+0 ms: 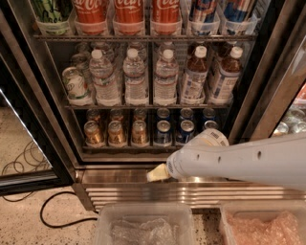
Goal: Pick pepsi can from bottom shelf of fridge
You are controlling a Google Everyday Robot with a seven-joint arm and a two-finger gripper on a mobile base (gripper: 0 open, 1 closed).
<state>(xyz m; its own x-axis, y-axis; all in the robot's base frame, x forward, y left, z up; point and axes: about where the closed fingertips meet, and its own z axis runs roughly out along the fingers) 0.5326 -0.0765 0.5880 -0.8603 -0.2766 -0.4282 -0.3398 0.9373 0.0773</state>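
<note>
The fridge (52, 124) stands open in front of me. On its bottom shelf (124, 149) several blue pepsi cans (163, 133) with silver tops stand at the right, next to gold-brown cans (116, 133) at the left. My gripper (158, 173) is at the end of the white arm (239, 160), below and in front of the shelf, over the ribbed steel base (143, 194). It is just under the left blue can and touches no can. The arm hides part of the rightmost blue can (209, 125).
Water bottles (135, 76) and brown drink bottles (193, 79) fill the rack above. Red Coca-Cola containers (128, 12) stand on the top rack. Two clear plastic bins (143, 225) sit on the floor in front. A black cable (57, 210) lies at the left.
</note>
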